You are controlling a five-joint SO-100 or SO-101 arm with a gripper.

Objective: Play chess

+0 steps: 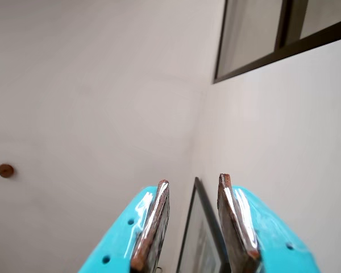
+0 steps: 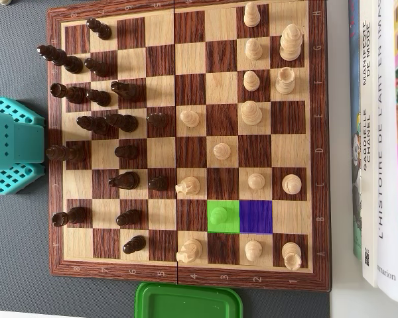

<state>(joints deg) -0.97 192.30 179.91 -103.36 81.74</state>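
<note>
**Gripper raised toward a wall corner, chessboard set below**

In the wrist view the gripper (image 1: 193,185) points up at a pale wall corner, its two turquoise fingers (image 1: 150,227) standing apart with nothing between them. A dark-framed window (image 1: 284,40) sits at the upper right, a framed picture (image 1: 202,239) shows in the gap between the fingers, and a small brown knob (image 1: 5,170) marks the wall at the left.

In the overhead view the wooden chessboard (image 2: 186,268) fills most of the frame. Dark pieces (image 2: 123,122) crowd its left half, light pieces (image 2: 252,112) its right half. Near the bottom edge, right of centre, a green-tinted square (image 2: 223,216) holds a pawn, and the square touching it on the right is tinted purple (image 2: 255,216) and bare. The turquoise arm base (image 2: 12,146) sits just off the board's left edge, a green lid (image 2: 189,301) just below the bottom edge, and books (image 2: 381,132) lie beyond the right edge.
</note>
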